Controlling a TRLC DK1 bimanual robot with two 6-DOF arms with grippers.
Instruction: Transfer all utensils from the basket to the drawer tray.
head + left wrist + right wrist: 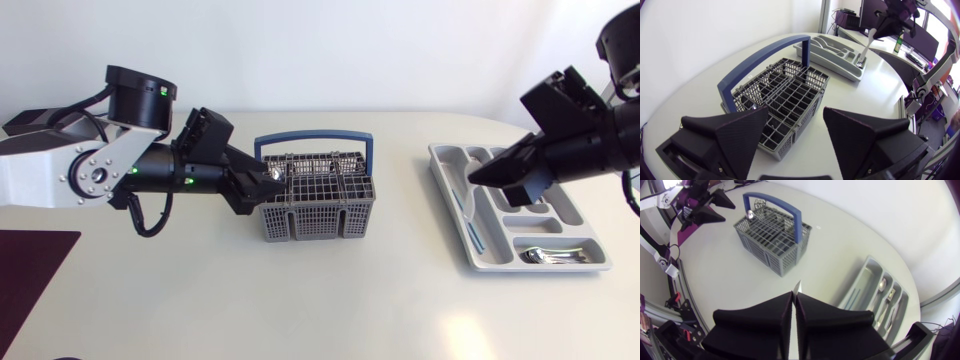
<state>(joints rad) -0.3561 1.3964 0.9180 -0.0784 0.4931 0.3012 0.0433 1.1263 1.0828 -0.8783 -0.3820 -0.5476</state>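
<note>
The fingers [765,317] of the right gripper [795,296] were pressed almost together on a thin pale utensil [798,287], and its narrow tip stuck out just past the fingertips. In the left wrist view that utensil hung down from the gripper over one end of the grey drawer tray [455,165]; whether its lower end touched the tray could not be told. Several pieces of cutlery [548,257] already lay in the tray's compartments, the shiniest of them in the short compartment at the end nearest the camera. The right arm [590,140] came in from the side and held the gripper above the tray's long outer slots. The fingers [730,135] of the left gripper [796,112] were spread wide and held nothing. They were just beside the end wall of the grey wire basket [318,205], which stood upright on the white table [350,300], well apart from the tray. A metal utensil [272,172] stood in the basket's corner nearest that gripper, below the blue handle [315,139] that arched over the basket. The left arm [90,170] stretched low across the table toward it.
</note>
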